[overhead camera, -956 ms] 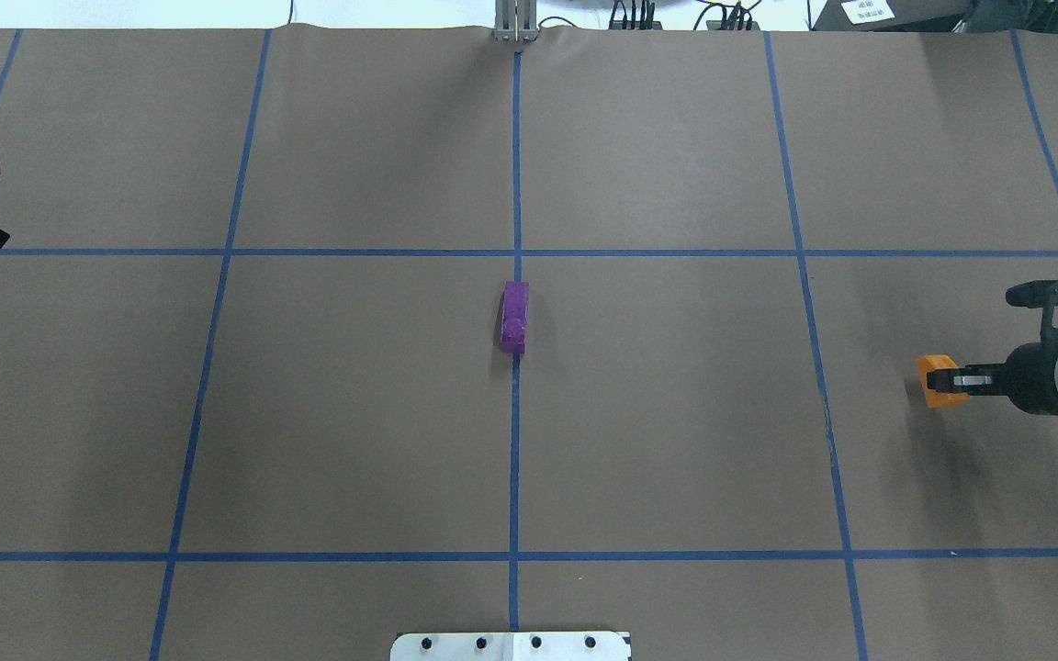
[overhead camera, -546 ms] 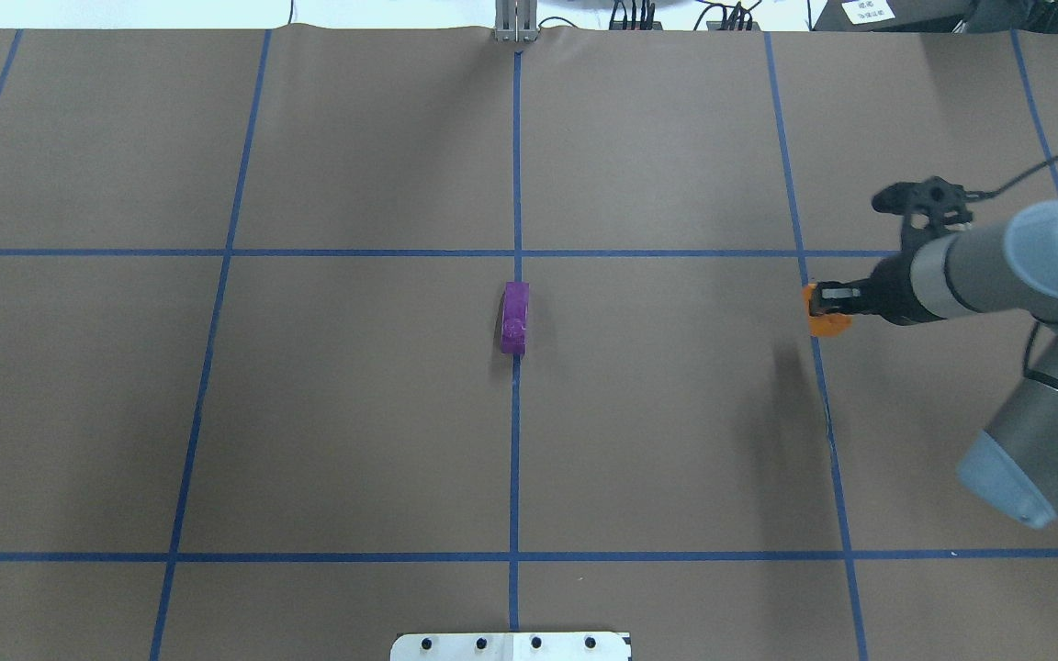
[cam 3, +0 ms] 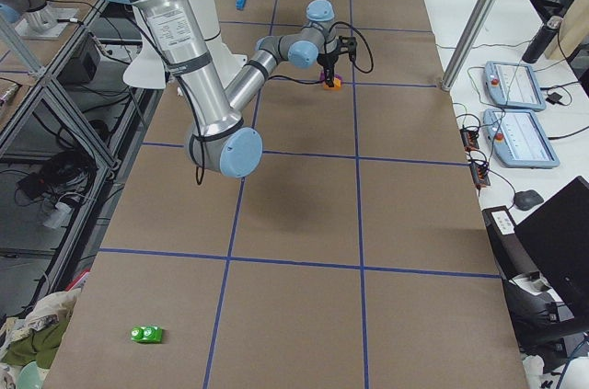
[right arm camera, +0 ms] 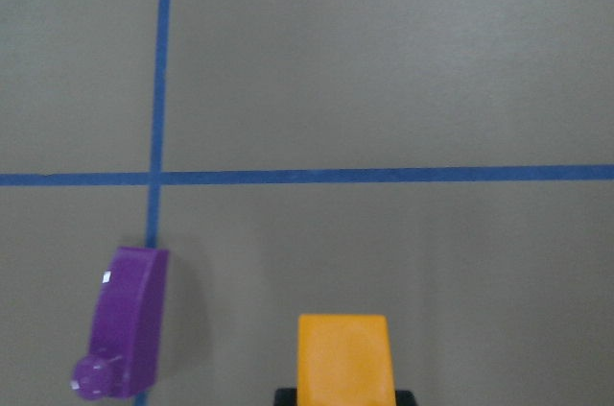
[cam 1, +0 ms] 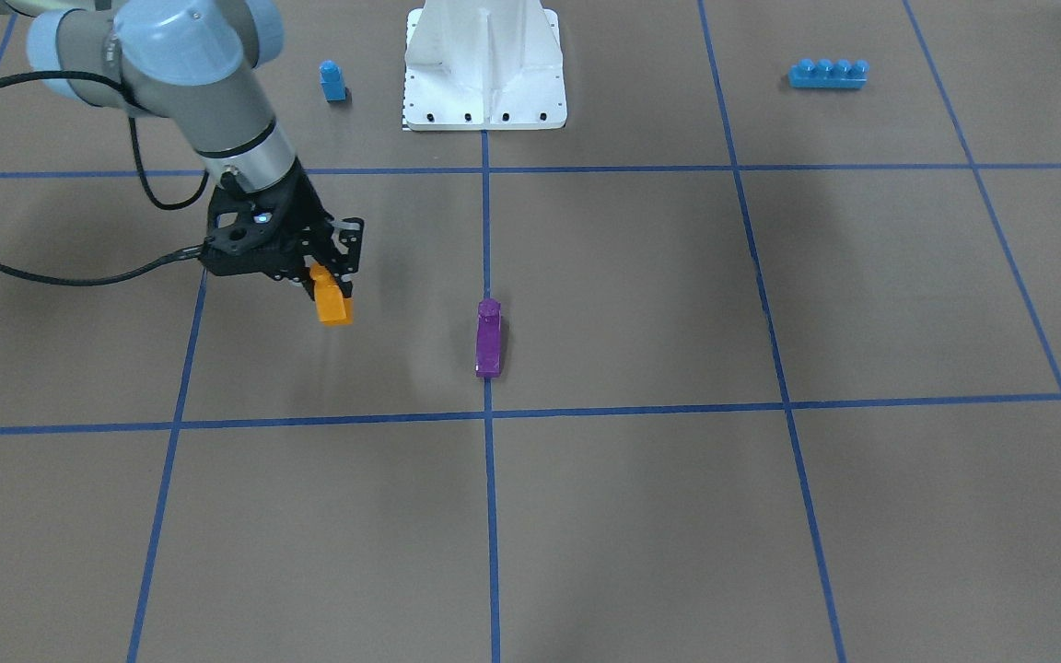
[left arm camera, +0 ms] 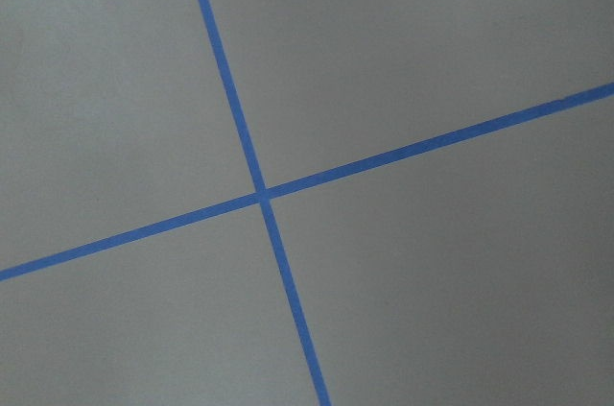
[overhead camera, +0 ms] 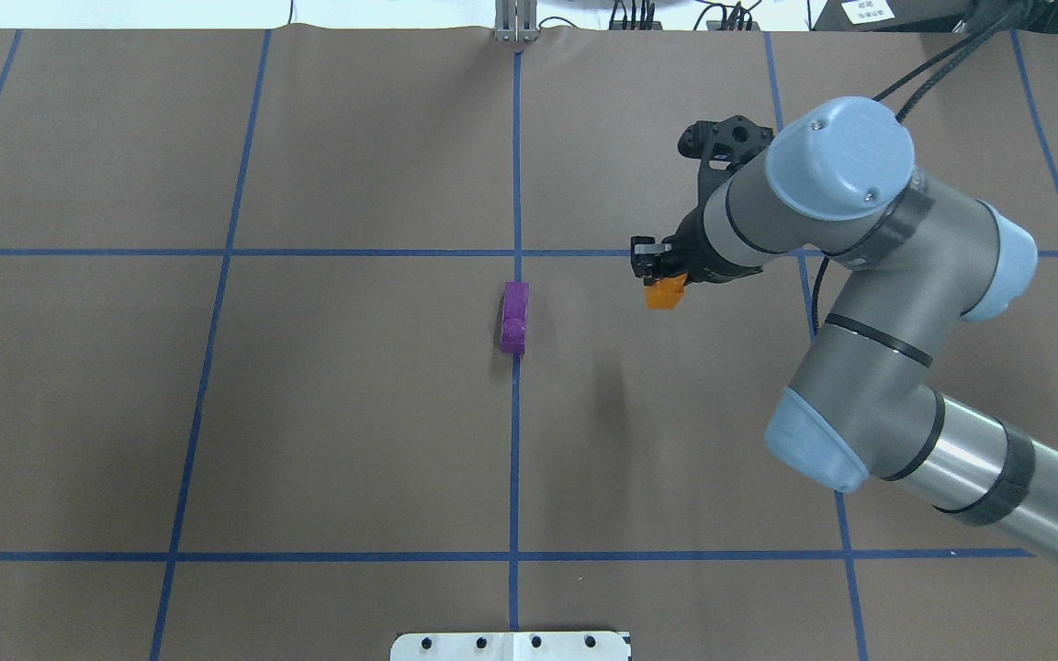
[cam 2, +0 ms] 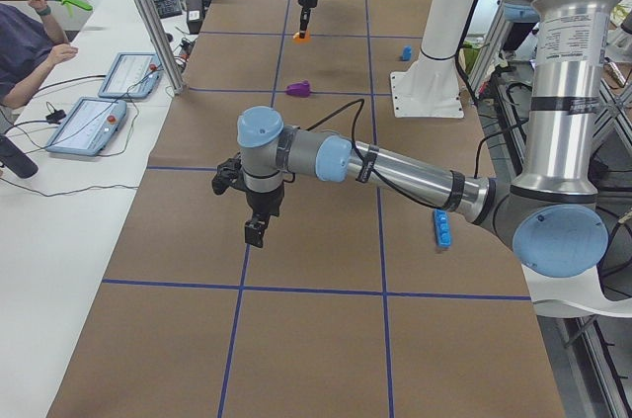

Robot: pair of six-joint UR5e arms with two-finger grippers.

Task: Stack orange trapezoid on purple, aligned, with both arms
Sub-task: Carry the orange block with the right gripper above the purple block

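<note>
Front-facing view first: the right arm (cam 1: 171, 55) reaches in from the far side, and the right gripper (cam 1: 326, 276) is pinching the orange block (cam 1: 335, 306), holding it off the bench (cam 1: 770, 516). The purple block (cam 1: 488, 337) lies on the bench right on the centre blue tape line (cam 1: 486, 230), well apart from the orange one. Back by the white pedestal (cam 1: 484, 83) stands a small blue block (cam 1: 332, 81), and far over on the other side a long blue brick (cam 1: 827, 74). Overhead now: the orange block hangs to the right of the purple one with open bench between them, just under a cross line of tape. Left side view: the left arm (cam 2: 395, 166) is the big near one, and the left gripper (cam 2: 255, 228) hangs pointing down over bare bench, far from both blocks; whether its fingers are spread or pressed together I cannot tell. Right side view: far off, the orange block shows in the right gripper with a sliver of purple behind it, and a green block (cam 3: 145, 334) sits at the near end. Left wrist view: only bench and two crossing tape lines. Right wrist view: the orange block sits at the bottom edge, the purple block to its left on the tape line, apart from it
</note>
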